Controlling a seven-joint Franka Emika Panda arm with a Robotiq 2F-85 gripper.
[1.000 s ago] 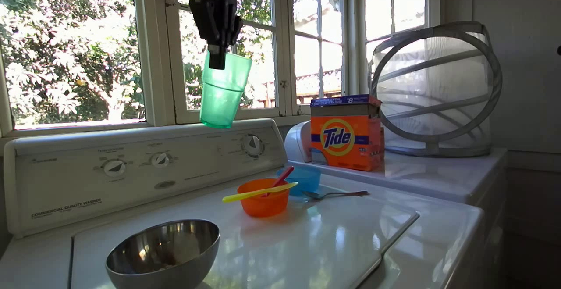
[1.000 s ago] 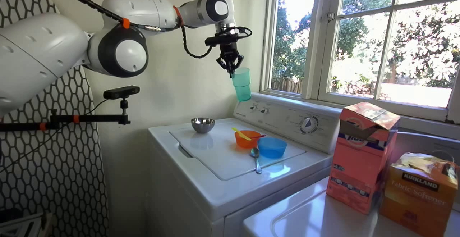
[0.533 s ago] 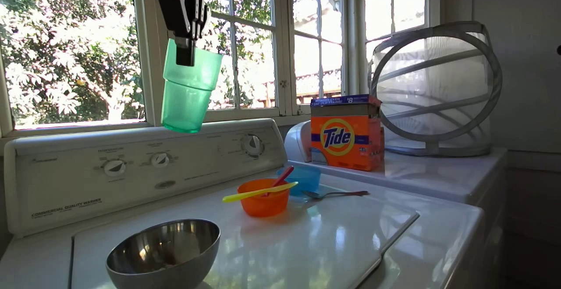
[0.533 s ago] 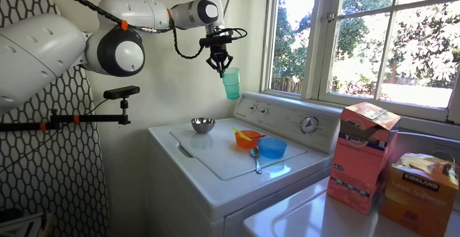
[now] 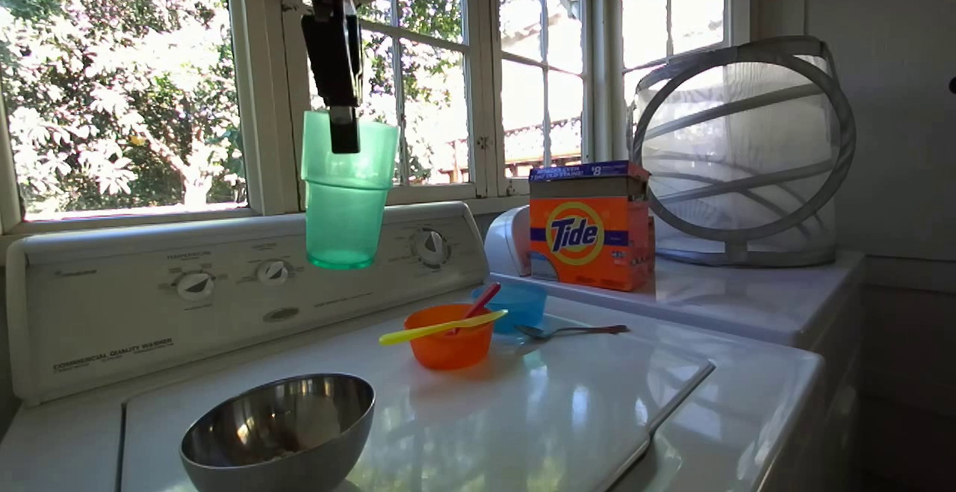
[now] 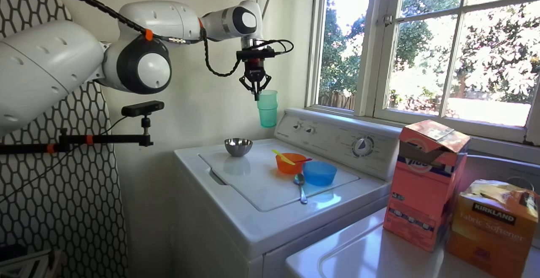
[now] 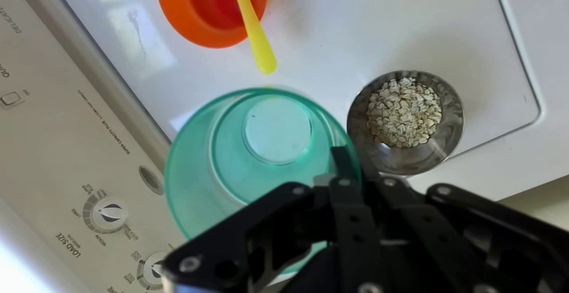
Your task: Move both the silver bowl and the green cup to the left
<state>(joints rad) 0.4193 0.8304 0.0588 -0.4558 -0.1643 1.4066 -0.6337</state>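
Cup [image 5: 349,208], above the washer [image 6: 253,227], is partly hidden by the fingers [image 7: 343,164] pinching its rim; the silver bowl [image 5: 276,436], on the washer, is cut off below in an exterior view. The cup hangs lower and straighter than before.

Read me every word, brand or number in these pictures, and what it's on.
"Tide": orange box
"$8": its top strip
"KIRKLAND": brown box
"Fabric Softener": brown box
"COMMERCIAL QUALITY WASHER": control panel
"TEMPERATURE": same panel
"SUPER CAPACITY PLUS": same panel
"LOAD SIZE": same panel
"MEDIUM": same panel
"LARGE": same panel
"DELICATE": same panel
Too small or blurred to read surely: the panel's oval badge, brown box's number, other fine print.
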